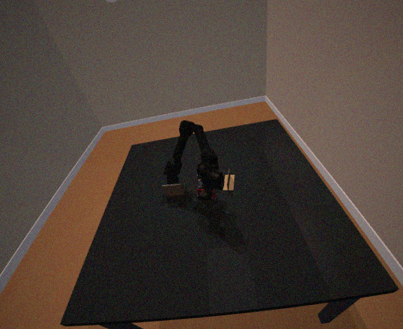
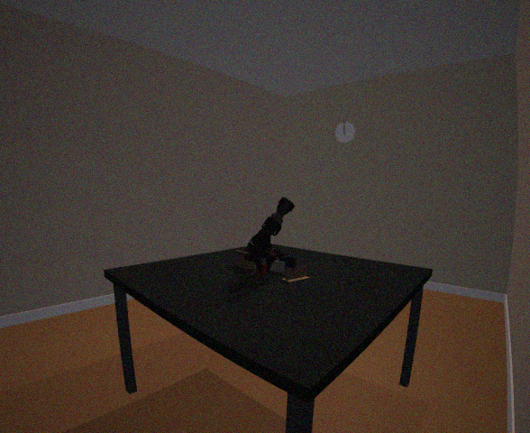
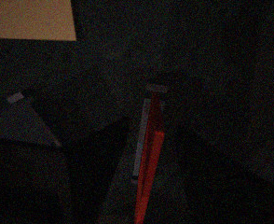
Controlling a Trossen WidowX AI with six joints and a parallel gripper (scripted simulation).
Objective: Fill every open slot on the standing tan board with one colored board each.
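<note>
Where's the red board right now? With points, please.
In the wrist view, the red board (image 2: 263, 270) (image 3: 151, 156) is just right of center, between the gripper's (image 3: 153, 140) two dark fingers, with a thin grey strip along its left side.
</note>
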